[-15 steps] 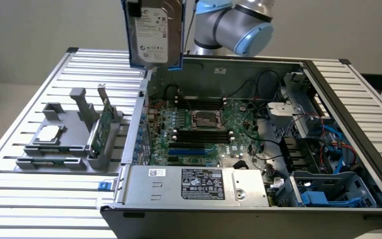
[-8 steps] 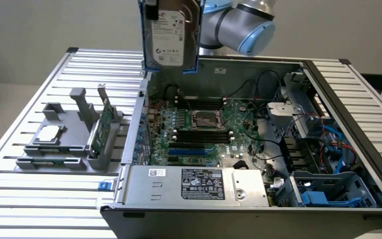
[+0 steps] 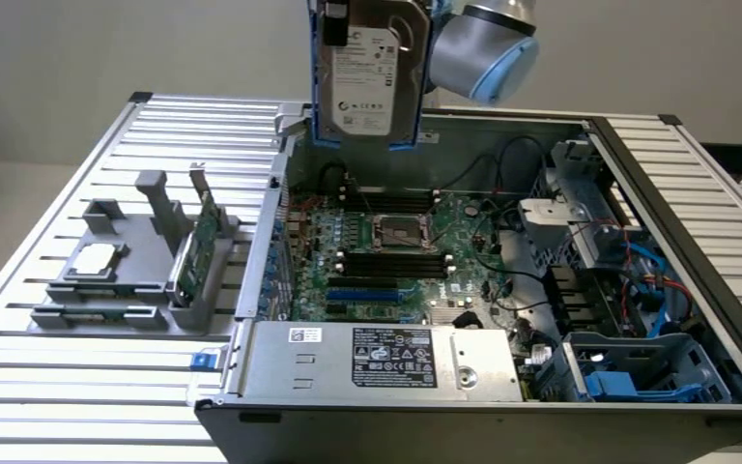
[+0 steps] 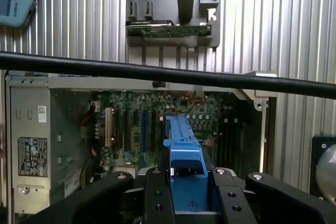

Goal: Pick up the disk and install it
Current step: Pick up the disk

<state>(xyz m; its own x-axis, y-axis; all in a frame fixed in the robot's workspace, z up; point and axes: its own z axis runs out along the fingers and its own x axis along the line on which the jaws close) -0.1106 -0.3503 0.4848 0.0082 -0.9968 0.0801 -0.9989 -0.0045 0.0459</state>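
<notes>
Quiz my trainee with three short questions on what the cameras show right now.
1. True or false: the green circuit card stands on edge in the grey plastic holder.
2. Which item do the black fingers grip? A) the green circuit card; B) the flat silver-metal hard drive in a blue plastic carrier; C) the small square silver chip.
3. Fill in: the hard drive hangs upright ____ the open black computer case, not yet seated in it.
Key: 1 true; 2 B; 3 above.
</notes>
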